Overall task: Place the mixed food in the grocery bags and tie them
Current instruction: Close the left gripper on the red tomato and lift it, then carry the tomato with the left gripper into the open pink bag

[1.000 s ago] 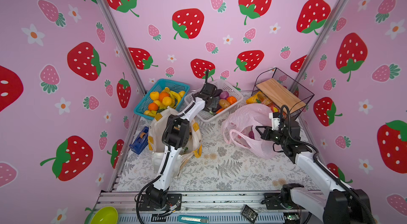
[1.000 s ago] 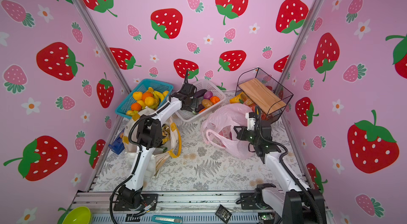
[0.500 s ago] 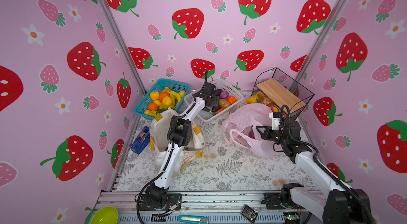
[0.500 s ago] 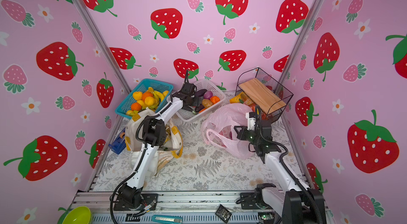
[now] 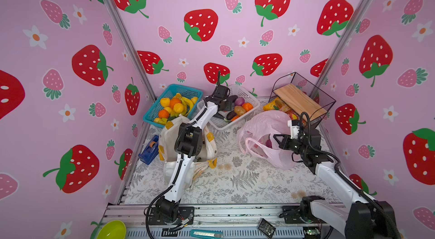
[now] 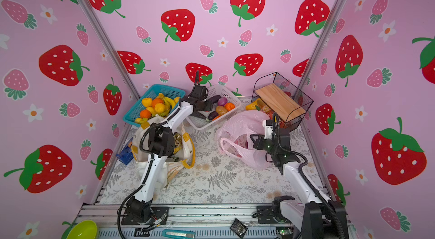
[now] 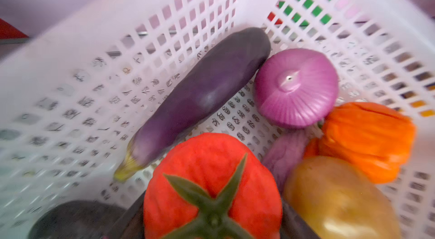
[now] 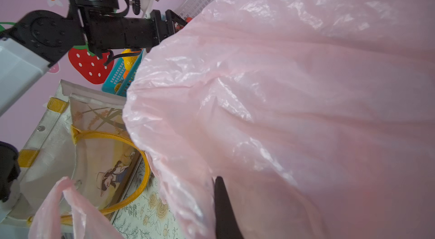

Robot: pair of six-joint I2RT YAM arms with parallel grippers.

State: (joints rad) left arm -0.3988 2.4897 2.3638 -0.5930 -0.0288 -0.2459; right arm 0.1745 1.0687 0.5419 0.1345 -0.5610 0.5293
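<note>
**Left jaws around tomato in basket; right pinching pink bag**

Left gripper (image 5: pixel 226 106) is down in the white basket (image 7: pixel 94 89) at the back of the table. Jaws wide, one on each side of the tomato (image 7: pixel 211 179). Firm hold or not, cannot tell: the wrist view is blurred. Onion (image 7: pixel 296 87) and eggplant (image 7: pixel 200 99) lie just beside it.

Right gripper (image 5: pixel 278 139) is closed tight on the rim of the pink bag (image 5: pixel 263 125), right of centre. Tote (image 5: pixel 167 138) stands upright on the left, under the left arm.

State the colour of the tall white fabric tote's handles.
Yellow; the handles show best in the right wrist view.
</note>
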